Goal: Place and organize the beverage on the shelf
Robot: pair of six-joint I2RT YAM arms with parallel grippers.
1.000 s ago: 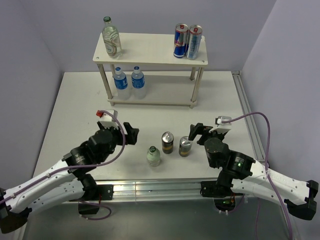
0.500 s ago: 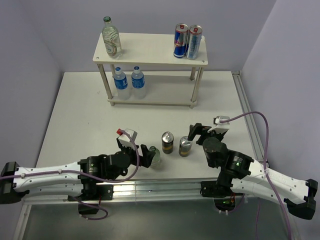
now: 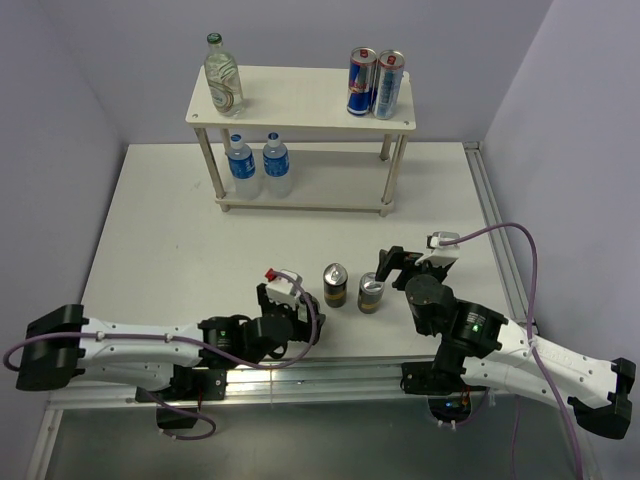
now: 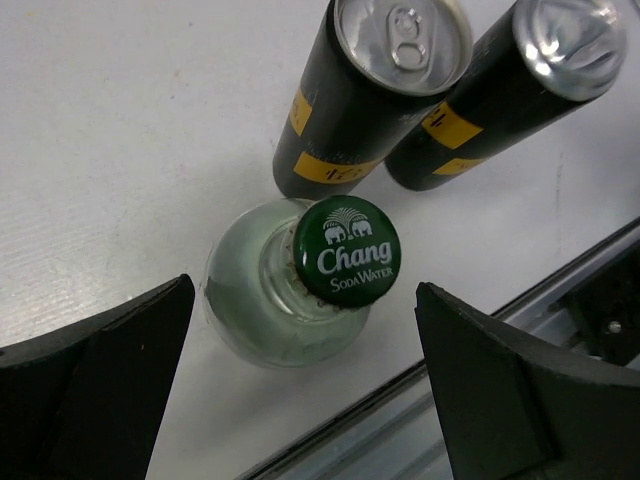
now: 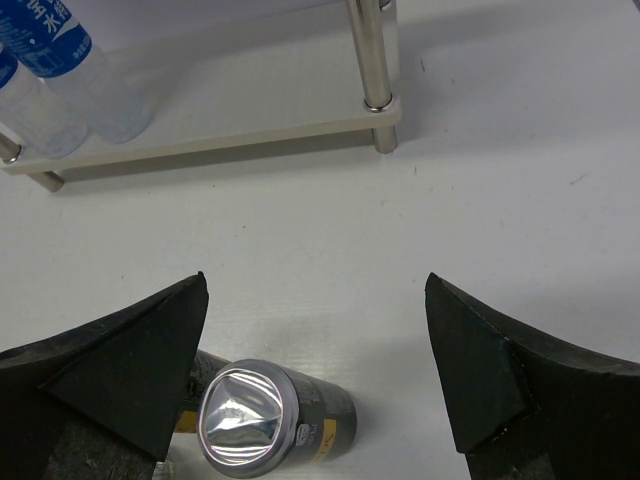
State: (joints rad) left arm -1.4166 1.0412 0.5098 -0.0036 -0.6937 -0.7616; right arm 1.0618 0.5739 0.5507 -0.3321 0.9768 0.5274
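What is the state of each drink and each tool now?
Near bottle, upright, capped, on the table.
Left tool, open, around the near bottle, not touching.
Right tool, open, empty.
Dark cans, upright, on the table.
Shelf bottle, upright, capped, top board.
Water bottles, upright, lower board.
Tall cans, upright, top board.

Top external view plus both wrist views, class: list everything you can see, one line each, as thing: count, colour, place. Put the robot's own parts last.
table: 1, white, under everything
shelf: 1, cream, two tiers, far side of the table
green-capped bottles: 2, clear; one top tier left, one on the table, near edge
water bottles: 2, blue labels, lower tier left, side by side
tall cans: 2, blue and silver, top tier right
short cans: 2, dark with yellow labels, on the table, front centre
left gripper: 1, black, open either side of the table bottle, not touching
right gripper: 1, black, open, beside one short can
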